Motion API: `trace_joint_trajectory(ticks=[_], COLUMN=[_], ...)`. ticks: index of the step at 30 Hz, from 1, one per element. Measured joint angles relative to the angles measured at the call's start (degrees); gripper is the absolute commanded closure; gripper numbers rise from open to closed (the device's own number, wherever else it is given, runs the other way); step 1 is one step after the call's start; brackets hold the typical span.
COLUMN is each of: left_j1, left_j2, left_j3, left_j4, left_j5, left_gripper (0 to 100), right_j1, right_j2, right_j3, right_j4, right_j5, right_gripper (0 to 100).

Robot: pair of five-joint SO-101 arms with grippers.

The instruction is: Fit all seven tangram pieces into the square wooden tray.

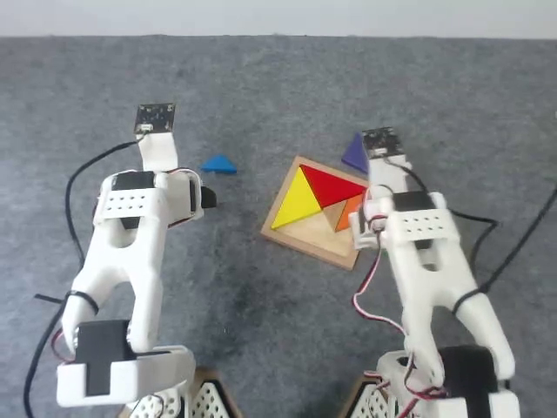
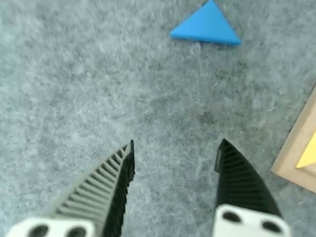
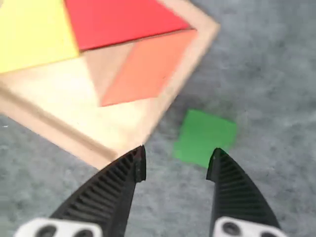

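The square wooden tray (image 1: pixel 306 248) lies tilted on the grey carpet. It holds a yellow triangle (image 1: pixel 298 198), a red triangle (image 1: pixel 335 185) and an orange piece (image 1: pixel 348 212). A blue triangle (image 1: pixel 218 165) lies on the carpet left of the tray, and a purple triangle (image 1: pixel 354 152) lies beyond the tray's far corner. My left gripper (image 2: pixel 175 145) is open over bare carpet, short of the blue triangle (image 2: pixel 207 25). My right gripper (image 3: pixel 177 150) is open by the tray's edge (image 3: pixel 59 98). A green square (image 3: pixel 205 137) lies on the carpet just ahead of its fingertips.
Grey carpet covers the whole table, with open room left of and in front of the tray. Cables trail from both arms near the front edge. A corner of the tray (image 2: pixel 296 153) lies beside the left gripper.
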Motion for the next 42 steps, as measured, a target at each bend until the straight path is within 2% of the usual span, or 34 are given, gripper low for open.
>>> trace_joint_trajectory(ticks=[12, 21, 26, 31, 35, 42], left_j1=[0.0, 0.0, 0.0, 0.0, 0.0, 0.0], left_j2=[0.0, 0.0, 0.0, 0.0, 0.0, 0.0], left_j3=[0.4, 0.4, 0.4, 0.4, 0.4, 0.4], left_j4=[0.0, 0.0, 0.0, 0.0, 0.0, 0.0], left_j5=[0.0, 0.0, 0.0, 0.0, 0.0, 0.0], left_gripper=[74, 74, 74, 74, 74, 74], right_j1=[5.8, 5.5, 5.8, 8.1, 10.8, 12.9], right_j2=[13.2, 19.8, 21.0, 21.0, 20.0, 16.2], right_j3=[-2.5, -6.8, -8.6, -9.7, -10.0, -10.0], right_j4=[-3.8, -3.5, -2.5, -1.2, 0.8, 2.5], right_j5=[-1.4, -1.6, -1.6, -1.6, -1.4, -0.7], right_gripper=[78.2, 78.3, 86.4, 86.5, 97.0, 97.1])
